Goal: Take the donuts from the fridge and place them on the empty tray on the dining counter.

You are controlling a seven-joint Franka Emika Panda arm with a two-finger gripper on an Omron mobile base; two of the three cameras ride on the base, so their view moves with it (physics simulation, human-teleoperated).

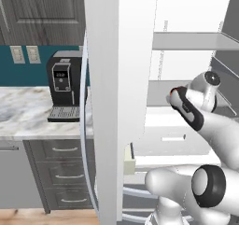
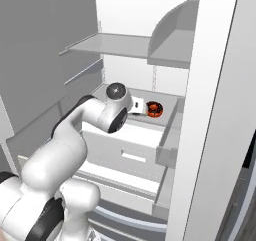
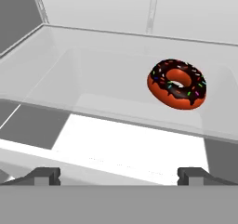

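One big thing stands before me: the fridge (image 2: pixel 220 110), its door swung open, with the white edge of that door (image 1: pixel 116 98) rising down the middle of my left base view. Inside it is white, with a shelf (image 2: pixel 115 45) high up and a drawer front (image 2: pixel 132 147) lower down. Left of the fridge runs a marble counter (image 1: pixel 23 114) over grey drawers (image 1: pixel 65 172), and a dark coffee machine (image 1: pixel 63 86) stands on it against the teal wall.

My arm reaches in over the drawer to a clear-fronted shelf (image 3: pixel 116 79) in the fridge's middle. On that shelf lies one donut (image 3: pixel 177 83), orange-red with dark sprinkled icing, tilted up a little, toward the far right of the shelf. From the right base view it (image 2: pixel 154 109) sits just right of my wrist.

My claw (image 3: pixel 118 174) is spread wide, released and holding nothing; its two dark tips stand well apart on the near side of the shelf's clear front lip, which lies between them and the donut. I touch nothing.
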